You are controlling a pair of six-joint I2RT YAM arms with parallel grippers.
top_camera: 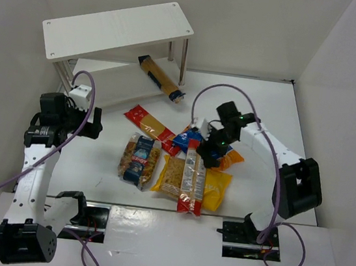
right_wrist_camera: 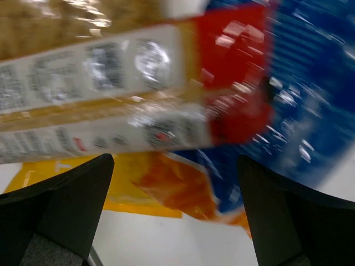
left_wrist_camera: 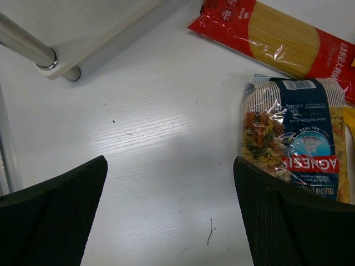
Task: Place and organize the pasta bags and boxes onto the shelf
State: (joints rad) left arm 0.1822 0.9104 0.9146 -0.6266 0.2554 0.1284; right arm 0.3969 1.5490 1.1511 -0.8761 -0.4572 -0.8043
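Observation:
The white shelf (top_camera: 116, 30) stands at the back left. A long tan box with a dark blue end (top_camera: 161, 78) lies on its lower board, sticking out. On the table lie a red spaghetti packet (top_camera: 152, 128), a clear blue-labelled bag (top_camera: 139, 161), a yellow bag (top_camera: 213, 189), a second spaghetti packet (top_camera: 192, 177) across it, and a blue-orange bag (top_camera: 189, 138). My left gripper (top_camera: 93, 125) is open and empty over bare table (left_wrist_camera: 169, 166), left of the clear bag (left_wrist_camera: 294, 149). My right gripper (top_camera: 208, 153) is open (right_wrist_camera: 176, 166), low over the second packet's end (right_wrist_camera: 111, 83) and the blue-orange bag (right_wrist_camera: 299, 111).
White walls close in the table at the back and both sides. A metal shelf leg (left_wrist_camera: 30, 50) and the lower board's corner show at the top left of the left wrist view. The red spaghetti packet (left_wrist_camera: 277, 33) lies beyond the clear bag.

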